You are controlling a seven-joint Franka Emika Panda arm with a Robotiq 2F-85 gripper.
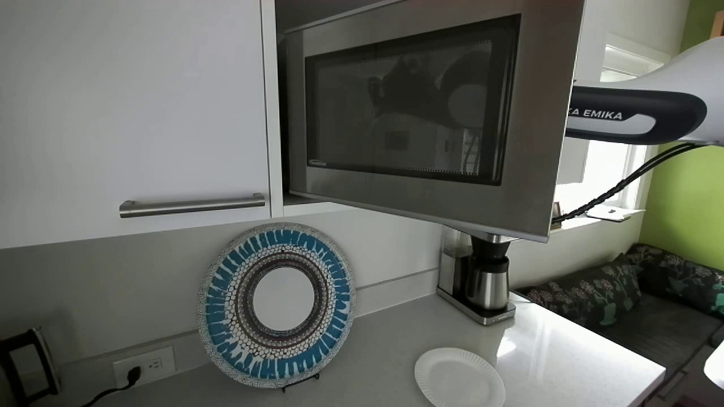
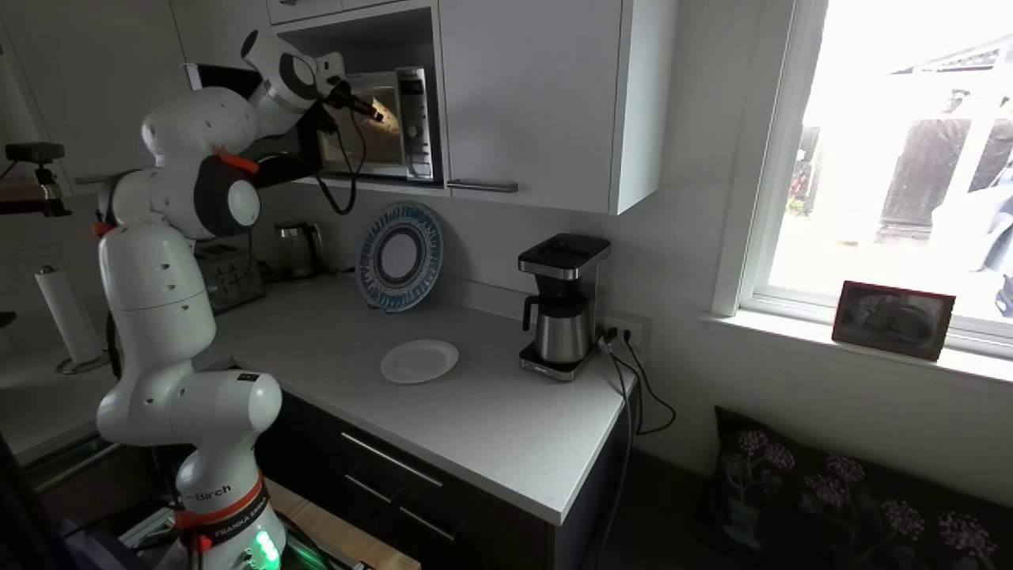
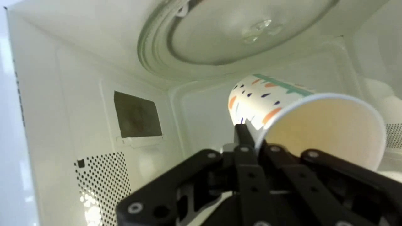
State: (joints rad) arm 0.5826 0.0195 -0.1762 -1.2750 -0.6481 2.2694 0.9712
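The gripper (image 3: 255,142) was closed to a thin gap, pinching the wall of a patterned cup (image 3: 267,99) at its rim. One finger lay against the outside of the cup and the other sat inside the mouth, with the wall running between them. The cup, white with green, orange and dark blue marks, had its mouth turned toward the wrist camera and its base pointing away. Around it in the wrist view were the pale inner walls of the microwave (image 2: 417,127) and the round turntable (image 3: 216,37); how close cup and turntable came was hard to judge from that angle. The microwave's door (image 1: 407,107) stood open, and the arm (image 2: 202,119) extended up to the opening. Below, a white plate (image 2: 419,362) lay on the surface (image 2: 506,431).
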